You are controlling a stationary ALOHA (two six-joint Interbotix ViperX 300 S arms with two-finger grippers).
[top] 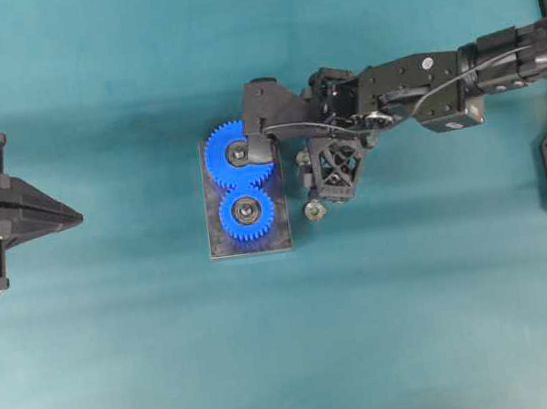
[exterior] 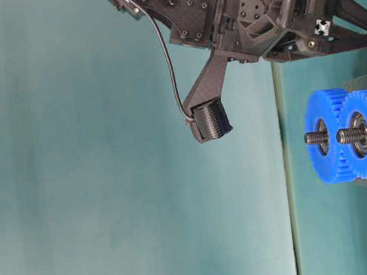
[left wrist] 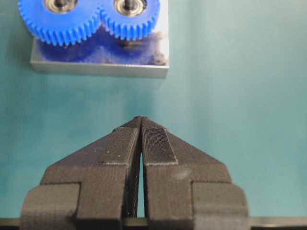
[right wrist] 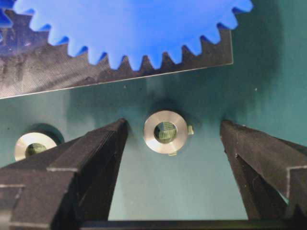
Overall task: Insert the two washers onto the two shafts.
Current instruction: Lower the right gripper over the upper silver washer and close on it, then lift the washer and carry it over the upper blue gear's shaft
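Now the right gripper [right wrist: 172, 143] straddles the flat silver metal washer [right wrist: 165, 132] on the teal worktop [right wrist: 201, 191], fingers [right wrist: 91, 153] wide apart, empty. Thin washer could slip or tilt when pinched. Second washer [right wrist: 33, 145] lies nearby. Left gripper [left wrist: 141, 143] is closed, idle.

Matte black arms are showing ribbed wedge fingers [left wrist: 158, 143], a lattice-cut right gripper [top: 323, 180] frame dotted with small screws, and a thin black cable [exterior: 167, 60] looping to a boxy wrist camera [exterior: 210, 122].
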